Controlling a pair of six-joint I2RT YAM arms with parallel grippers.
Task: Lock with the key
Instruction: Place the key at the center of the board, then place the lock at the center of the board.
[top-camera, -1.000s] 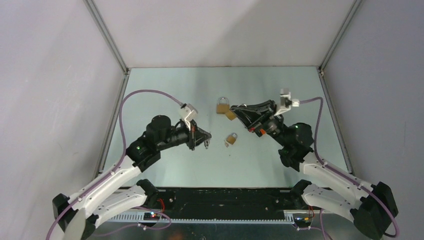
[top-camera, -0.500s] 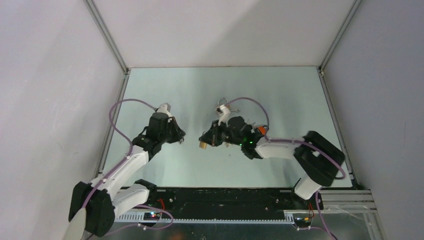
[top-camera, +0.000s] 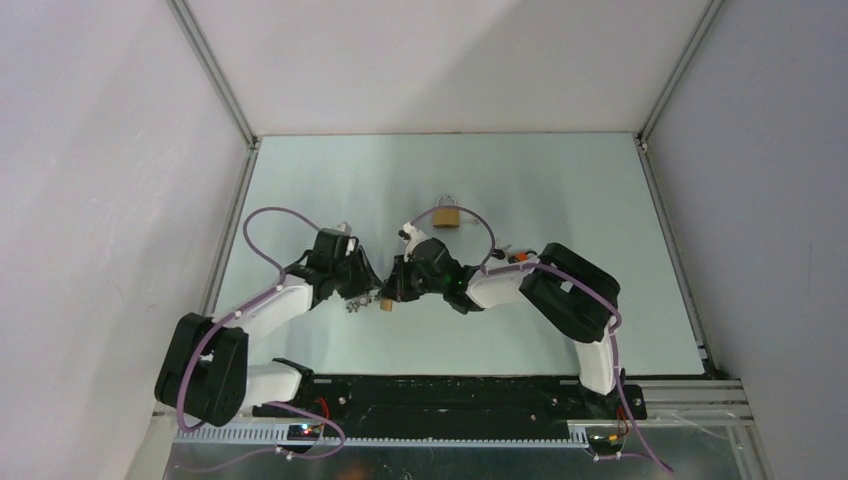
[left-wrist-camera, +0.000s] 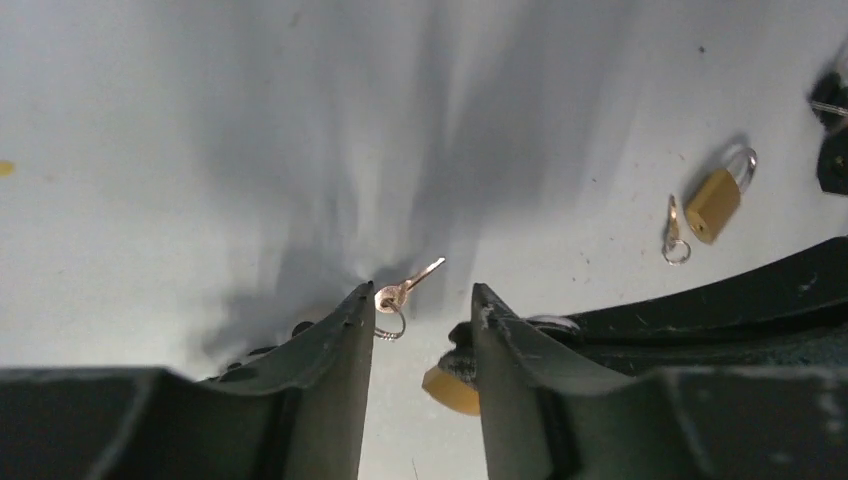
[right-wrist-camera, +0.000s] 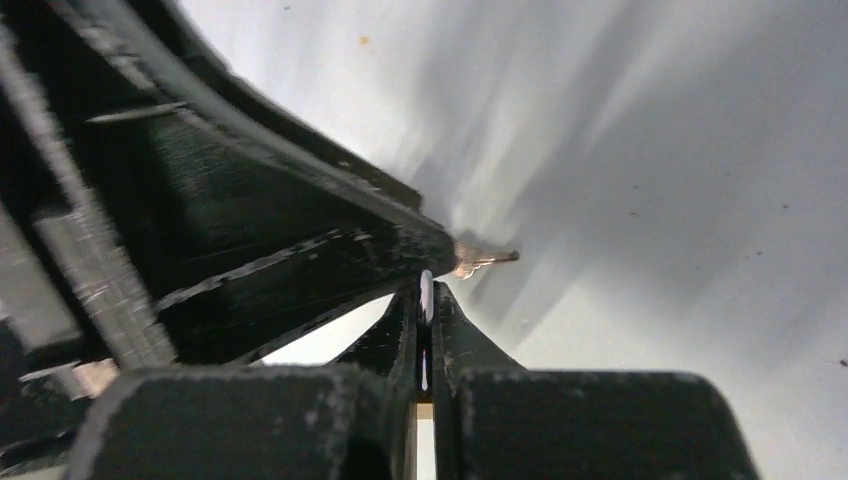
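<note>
Left gripper (left-wrist-camera: 421, 292): jaws spread, straddling the key (left-wrist-camera: 410, 285) lying on the worktop (left-wrist-camera: 200, 150). Right gripper (right-wrist-camera: 427, 290): pressed together, apparently pinching the padlock (left-wrist-camera: 448, 392) just beside the key. Close on the key's head and leave the blade free. Hold the padlock steady for insertion.

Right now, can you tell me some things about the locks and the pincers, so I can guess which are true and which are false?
1. Only one padlock is around. False: the left wrist view shows a near padlock and a farther padlock.
2. A key lies beside the farther padlock. True.
3. The left pincer is shut tight. False: its fingers stand apart.
4. The right pincer has its fingers pinched together. True.
5. The padlocks are blue. False: they are brass-coloured.
</note>
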